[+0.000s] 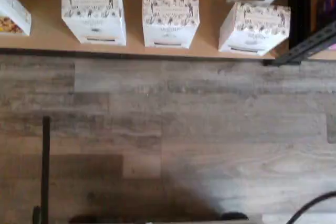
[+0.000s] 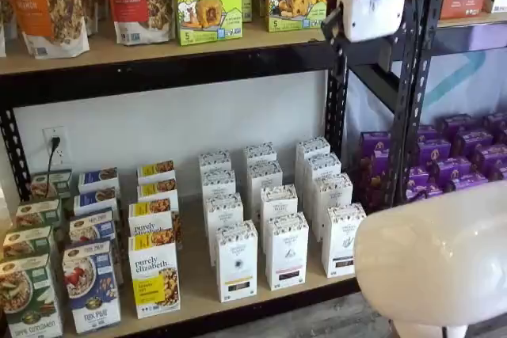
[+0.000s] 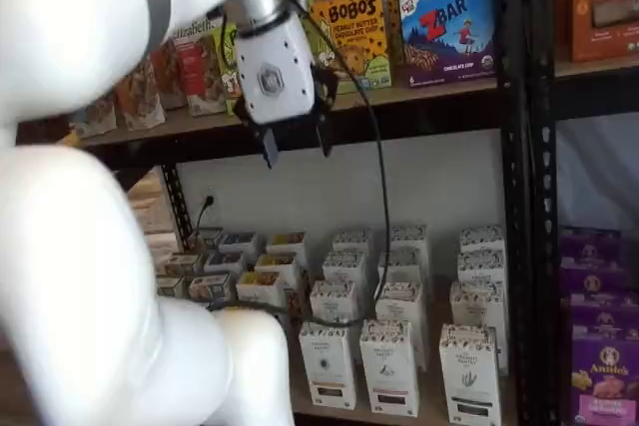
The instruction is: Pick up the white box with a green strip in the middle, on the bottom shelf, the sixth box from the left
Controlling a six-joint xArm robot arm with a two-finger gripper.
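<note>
Along the front edge of the bottom shelf [image 2: 198,306], three tall white cartons with dark speckled bands around their tops stand in a row. The white box [image 2: 341,240] of the task is the one nearest the shelf's right-hand end, just beside the black perforated upright [image 2: 337,108]; in a shelf view it shows again at the front right corner [image 3: 469,374], with a small dark label near its bottom. It stands upright, apart from its neighbour, with more boxes of the same kind lined up behind it toward the back wall. From the wrist view the same carton [image 1: 254,29] is seen from above, slightly turned against the shelf's front edge, with the grey wood-plank floor [image 1: 168,129] spreading in front of the shelf.

The tool [image 3: 296,148] hangs high above, level with the upper shelf board, well apart from the white box. Its white body carries two short black fingers [image 3: 270,152] pointing down with a plain gap between them, so it is released and grasps nothing. A black cable [image 3: 379,177] loops from it down toward the boxes.

Toward the shelf's left end stand yellow-and-white "purely elizabeth" boxes [image 2: 154,280] and blue cereal boxes [image 2: 91,284]. Purple boxes [image 2: 451,160] fill the neighbouring bay to the right.
</note>
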